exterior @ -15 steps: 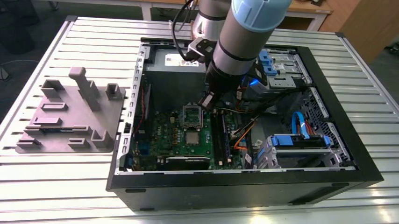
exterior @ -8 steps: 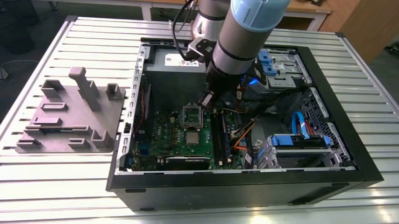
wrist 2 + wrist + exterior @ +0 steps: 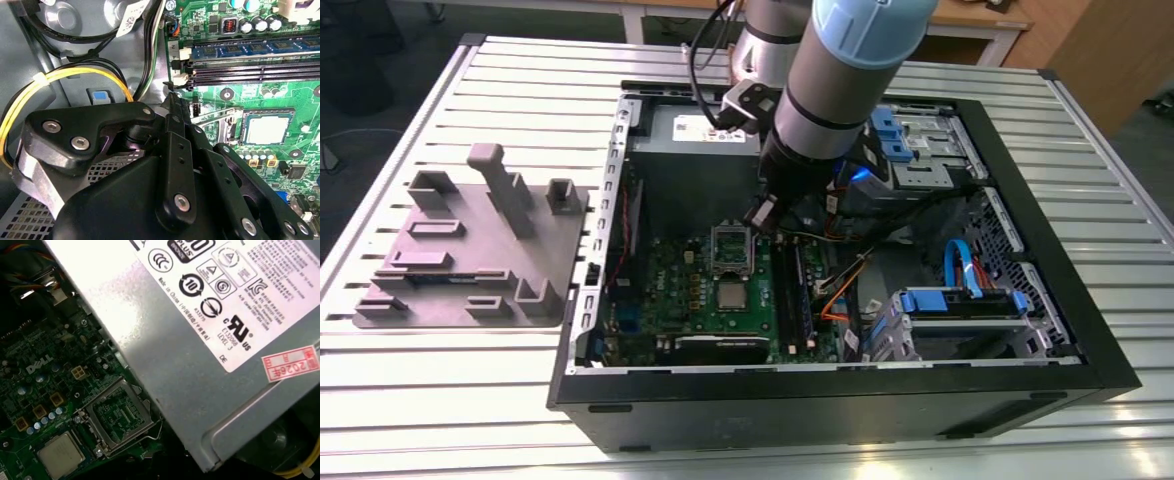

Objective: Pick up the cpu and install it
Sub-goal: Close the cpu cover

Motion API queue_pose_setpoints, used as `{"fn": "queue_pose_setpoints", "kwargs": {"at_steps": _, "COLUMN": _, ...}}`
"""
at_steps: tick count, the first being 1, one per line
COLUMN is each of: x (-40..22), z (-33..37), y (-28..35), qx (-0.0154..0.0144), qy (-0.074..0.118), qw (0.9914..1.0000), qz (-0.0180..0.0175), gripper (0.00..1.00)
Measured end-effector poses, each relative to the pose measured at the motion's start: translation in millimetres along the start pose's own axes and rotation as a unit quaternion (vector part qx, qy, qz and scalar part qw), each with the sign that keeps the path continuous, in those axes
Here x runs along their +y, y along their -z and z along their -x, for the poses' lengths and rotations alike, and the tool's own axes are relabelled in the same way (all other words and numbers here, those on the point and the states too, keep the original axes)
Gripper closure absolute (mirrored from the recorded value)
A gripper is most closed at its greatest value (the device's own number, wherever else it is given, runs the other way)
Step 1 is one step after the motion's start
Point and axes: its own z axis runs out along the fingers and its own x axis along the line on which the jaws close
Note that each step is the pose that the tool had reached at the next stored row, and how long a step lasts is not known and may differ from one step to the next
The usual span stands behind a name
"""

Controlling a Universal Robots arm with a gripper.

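Note:
The cpu (image 3: 732, 295) is a small silver square lying flat on the green motherboard (image 3: 674, 290) inside the open computer case. In the second wrist view the cpu (image 3: 267, 129) sits within a dark square frame, and in the first wrist view the cpu (image 3: 60, 455) lies beside a hinged-open metal frame (image 3: 116, 412). My gripper (image 3: 765, 215) hangs inside the case just beyond that metal frame (image 3: 731, 248), apart from the cpu. The black fingers (image 3: 175, 150) meet at a point, so the gripper (image 3: 172, 97) is shut with nothing in it. A thin wire lever (image 3: 215, 117) lies close to the tip.
A grey power-supply box (image 3: 200, 340) fills the case's far end (image 3: 700, 130). Memory slots (image 3: 250, 72) run beside the socket. Yellow cables (image 3: 60, 77) loop near the gripper. Blue drive brackets (image 3: 961, 300) sit toward the exterior view's right. A grey tray with posts (image 3: 467, 250) stands outside the case on the exterior view's left.

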Motion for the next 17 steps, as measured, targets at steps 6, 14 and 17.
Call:
{"fn": "queue_pose_setpoints", "kwargs": {"at_steps": 6, "x": 0.8, "z": 1.7, "y": -2.7, "qx": -0.0001, "qy": 0.0, "qw": 1.0, "qz": 0.0, "gripper": 0.9}}
{"fn": "queue_pose_setpoints", "kwargs": {"at_steps": 14, "x": 1.2, "z": 1.0, "y": -5.2, "qx": 0.0, "qy": 0.0, "qw": 1.0, "qz": 0.0, "gripper": 0.9}}
{"fn": "queue_pose_setpoints", "kwargs": {"at_steps": 17, "x": 1.6, "z": 0.7, "y": -5.5, "qx": 0.0, "qy": 0.0, "qw": 1.0, "qz": 0.0, "gripper": 0.9}}
